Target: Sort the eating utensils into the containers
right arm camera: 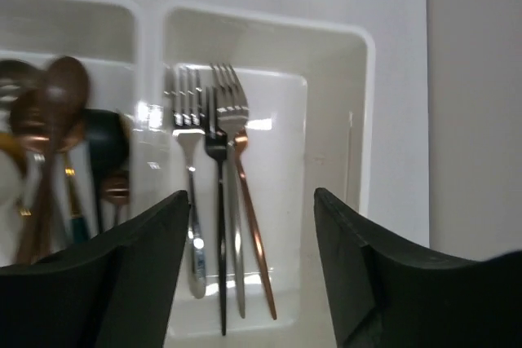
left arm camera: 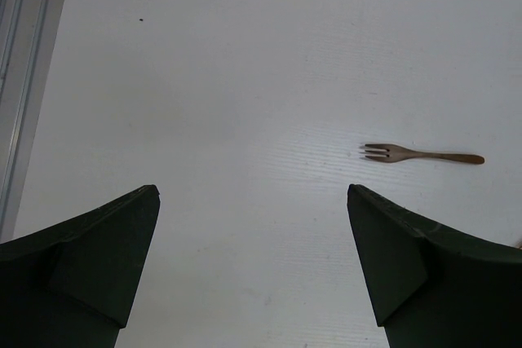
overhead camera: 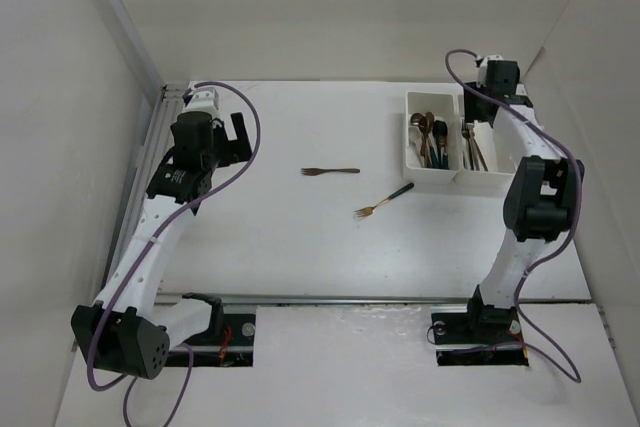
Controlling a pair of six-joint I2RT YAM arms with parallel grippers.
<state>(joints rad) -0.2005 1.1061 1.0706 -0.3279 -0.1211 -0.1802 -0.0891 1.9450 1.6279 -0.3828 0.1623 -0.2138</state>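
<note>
The right pincer [right arm camera: 251, 200] is found spread apart, with nothing gripped and nothing touched by its fingers. It is positioned above the right bin [right arm camera: 359, 103], at the upper right of the top view. Directly below its gap, several forks [right arm camera: 217, 160] lie side by side in that bin, tines toward the top of the wrist frame; silver, black and copper ones are noted. In the adjoining left bin [right arm camera: 98, 14], spoons [right arm camera: 61, 112] are piled, somewhat blurred.

The left pincer [left arm camera: 251, 193] is spread wide and empty, hovering over the bare table [left arm camera: 245, 55] at the upper left of the top view. A copper fork [left arm camera: 420, 155] lies flat on the table at the right of the wrist frame, tines pointing left, apart from the pincer. A second fork [overhead camera: 383, 202], gold with a dark handle, is recorded near the centre of the top view, lying aslant, below and right of the copper fork and with its handle end close to the bins.
</note>
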